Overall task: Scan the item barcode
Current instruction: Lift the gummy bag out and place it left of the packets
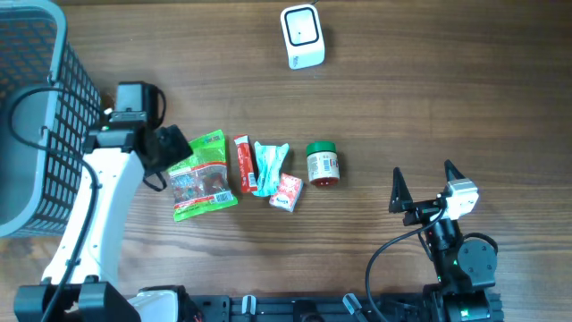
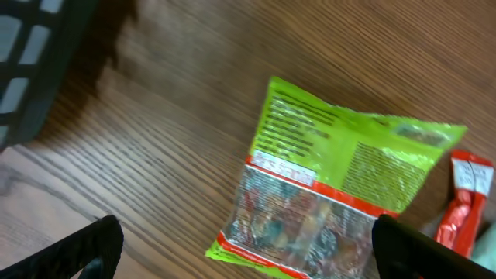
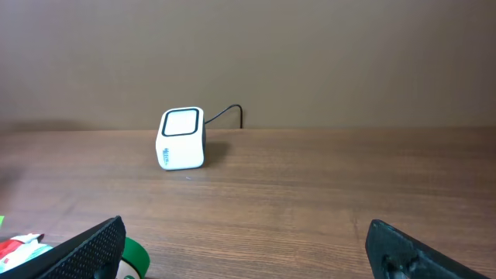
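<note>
Overhead view shows a green snack bag (image 1: 204, 176) laid flat on the wooden table (image 1: 429, 89), and every other place is given from that bag. The left gripper (image 1: 170, 150) is seen at the bag's left edge, its fingers spread wide with nothing clamped between them. In the left wrist view the bag (image 2: 333, 186) is seen lying on the wood below and between the two dark fingertips (image 2: 93, 248); whether either one touches it cannot be told. Just right of the bag a red stick packet (image 1: 243, 165) is laid, followed by a teal and white wrapper (image 1: 269, 167), a small red and white sachet (image 1: 287, 192) and, farther right, a green-lidded jar (image 1: 322, 164). The white barcode scanner (image 1: 302, 36) is set well beyond the bag, toward the far edge and to its right. A grey lattice basket (image 1: 36, 116) is placed to the bag's left. The right gripper (image 1: 423, 179) is positioned well to the right of the bag, fingers wide apart and empty.
</note>
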{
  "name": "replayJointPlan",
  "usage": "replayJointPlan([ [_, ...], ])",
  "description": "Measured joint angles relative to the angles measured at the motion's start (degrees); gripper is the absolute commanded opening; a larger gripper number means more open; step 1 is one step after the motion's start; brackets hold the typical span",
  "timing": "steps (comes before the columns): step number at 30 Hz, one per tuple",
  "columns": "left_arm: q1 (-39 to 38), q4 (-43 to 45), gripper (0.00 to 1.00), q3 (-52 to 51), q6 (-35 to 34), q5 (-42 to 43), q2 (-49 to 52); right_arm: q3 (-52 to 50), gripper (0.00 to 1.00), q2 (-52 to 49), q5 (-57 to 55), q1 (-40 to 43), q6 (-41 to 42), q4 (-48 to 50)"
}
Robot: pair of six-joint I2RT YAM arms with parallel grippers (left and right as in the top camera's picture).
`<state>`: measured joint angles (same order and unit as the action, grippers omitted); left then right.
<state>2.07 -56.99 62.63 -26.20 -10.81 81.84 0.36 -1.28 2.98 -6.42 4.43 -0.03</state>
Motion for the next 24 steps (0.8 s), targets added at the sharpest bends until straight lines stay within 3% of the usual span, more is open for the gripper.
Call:
replayJointPlan([
  [24, 0.85, 0.00, 1.00, 0.00, 0.00, 0.39, 0.00, 0.00, 1.00, 0.00, 0.00, 0.00, 0.00, 0.00],
])
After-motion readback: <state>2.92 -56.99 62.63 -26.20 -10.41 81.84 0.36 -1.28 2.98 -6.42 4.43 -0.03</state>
